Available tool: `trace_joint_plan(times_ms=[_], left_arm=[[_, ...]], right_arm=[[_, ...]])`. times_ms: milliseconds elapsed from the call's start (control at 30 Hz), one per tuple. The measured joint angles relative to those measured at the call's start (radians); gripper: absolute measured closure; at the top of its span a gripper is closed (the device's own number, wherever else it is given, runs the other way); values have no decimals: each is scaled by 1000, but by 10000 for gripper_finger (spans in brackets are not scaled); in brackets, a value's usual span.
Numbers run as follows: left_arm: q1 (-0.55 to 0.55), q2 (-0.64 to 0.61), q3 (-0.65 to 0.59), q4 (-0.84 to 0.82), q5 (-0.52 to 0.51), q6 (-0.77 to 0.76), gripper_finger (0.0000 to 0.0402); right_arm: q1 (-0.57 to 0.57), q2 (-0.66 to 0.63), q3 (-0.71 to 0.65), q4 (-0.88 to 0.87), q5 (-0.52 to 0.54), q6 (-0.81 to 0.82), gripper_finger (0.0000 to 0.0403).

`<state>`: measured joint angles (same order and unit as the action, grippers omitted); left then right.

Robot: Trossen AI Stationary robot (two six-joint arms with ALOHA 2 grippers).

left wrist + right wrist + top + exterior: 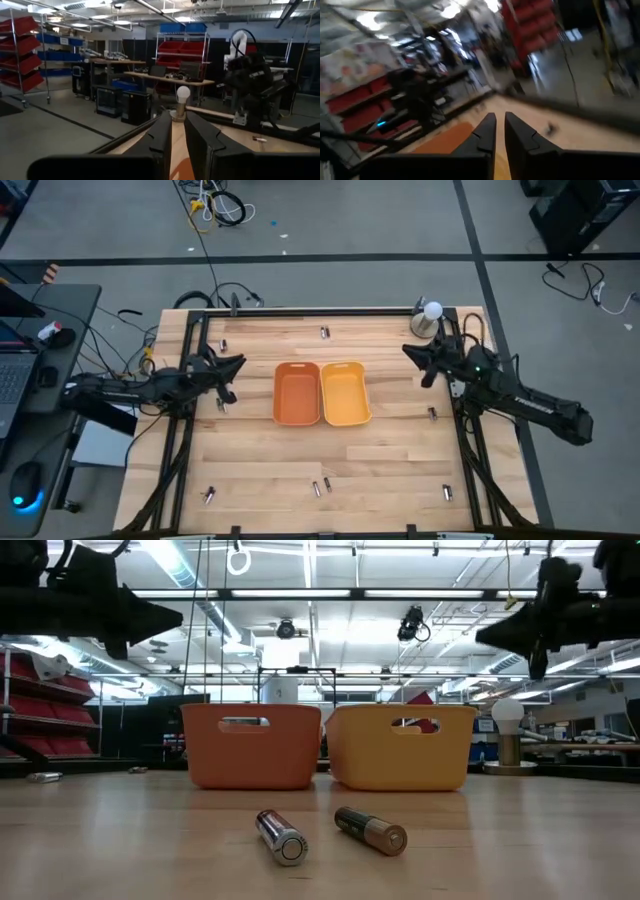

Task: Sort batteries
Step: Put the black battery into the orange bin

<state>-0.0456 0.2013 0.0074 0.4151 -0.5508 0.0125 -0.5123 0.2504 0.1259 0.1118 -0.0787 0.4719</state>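
Several small batteries lie scattered on the wooden table. One lies at the far edge; a pair lies near the front edge, close in the low view. Others lie near the corners and sides. An orange tray and a yellow tray stand side by side at the table's middle. My left gripper hovers slightly open, left of the orange tray, pointing level toward the right. My right gripper hovers shut, right of the yellow tray, pointing left. Neither holds anything.
A metal stand with a white bulb stands at the far right corner, just behind my right arm. Black frame rails run along the table's left and right sides. A desk with a laptop and mouse stands beyond the left edge.
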Motion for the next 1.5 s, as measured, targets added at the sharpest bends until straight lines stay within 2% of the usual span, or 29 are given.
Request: trace_joint_plan(times_ms=[133, 333, 633, 733, 1000, 1233, 1500], left_arm=[[1, 48, 0, 43, -39, -3, 351], [1, 136, 0, 118, -127, 1, 351], [2, 237, 0, 250, -255, 60, 351], [2, 244, 0, 247, -265, 65, 351], [2, 244, 0, 187, -295, 88, 351], [2, 244, 0, 150, -295, 83, 351], [2, 244, 0, 79, -295, 58, 351]], right_arm=[[-20, 83, 30, -119, 0, 34, 375], [-44, 253, 118, -110, 7, 3, 358], [-52, 635, 410, -175, 7, -204, 282], [-53, 777, 510, -188, 6, -308, 258], [-71, 1114, 792, -227, -44, -413, 227], [-85, 1291, 968, -249, -76, -481, 220], [-124, 1499, 1134, -457, -78, -546, 214]])
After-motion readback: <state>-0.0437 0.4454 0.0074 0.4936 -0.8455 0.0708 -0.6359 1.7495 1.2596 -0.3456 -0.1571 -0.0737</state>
